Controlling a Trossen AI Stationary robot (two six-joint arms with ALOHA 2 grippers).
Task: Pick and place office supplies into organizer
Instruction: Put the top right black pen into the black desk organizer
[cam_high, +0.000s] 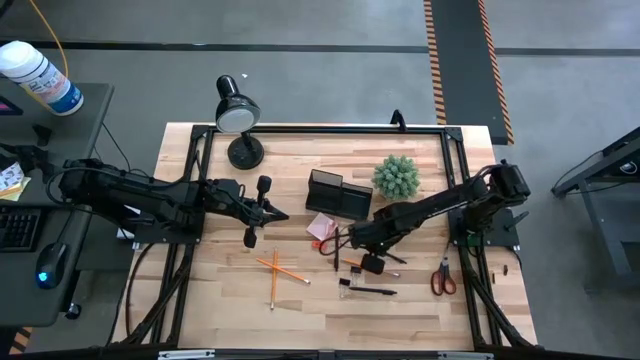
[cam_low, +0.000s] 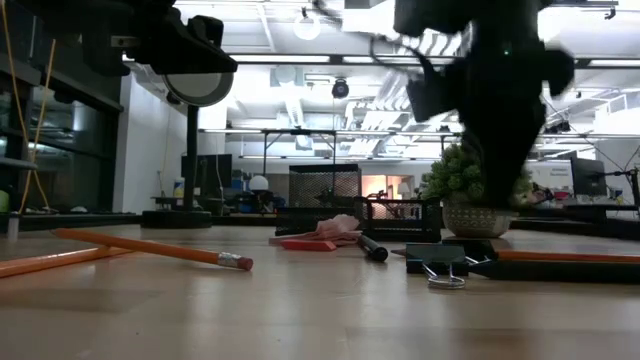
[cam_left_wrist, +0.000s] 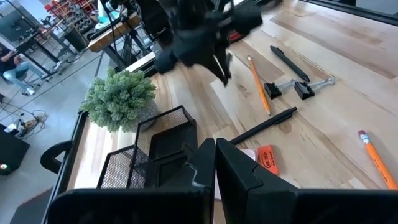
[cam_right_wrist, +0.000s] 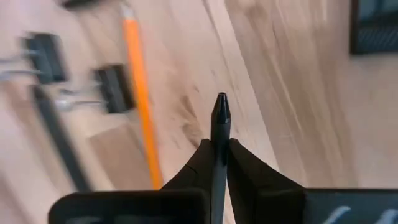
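Note:
My right gripper (cam_right_wrist: 221, 144) (cam_high: 362, 243) hangs over the middle of the table, pointing down, shut on a black pen (cam_right_wrist: 221, 112). The black mesh organizer (cam_high: 338, 193) (cam_left_wrist: 155, 149) stands just beyond it on the far side. On the table lie a pink sticky-note pad (cam_high: 322, 227), two crossed pencils (cam_high: 280, 270), two more black pens (cam_high: 372, 290), binder clips (cam_left_wrist: 273, 89) beside a pencil (cam_left_wrist: 258, 84), and red-handled scissors (cam_high: 443, 278). My left gripper (cam_high: 270, 212) (cam_left_wrist: 214, 165) waits shut, left of the organizer and above the table. My right gripper pinches the black pen between its two fingers just behind the pen's pointed end (cam_right_wrist: 221, 134). The pen lies across the fingers, and its tip (cam_right_wrist: 221, 101) sticks out past them to the side. The fingers come from above. The tip shows clear of the wood.
A green spiky plant ball (cam_high: 397, 177) sits to the right of the organizer. A black desk lamp (cam_high: 238, 112) stands at the far left of the table. The near part of the wooden table (cam_high: 300, 320) lies bare.

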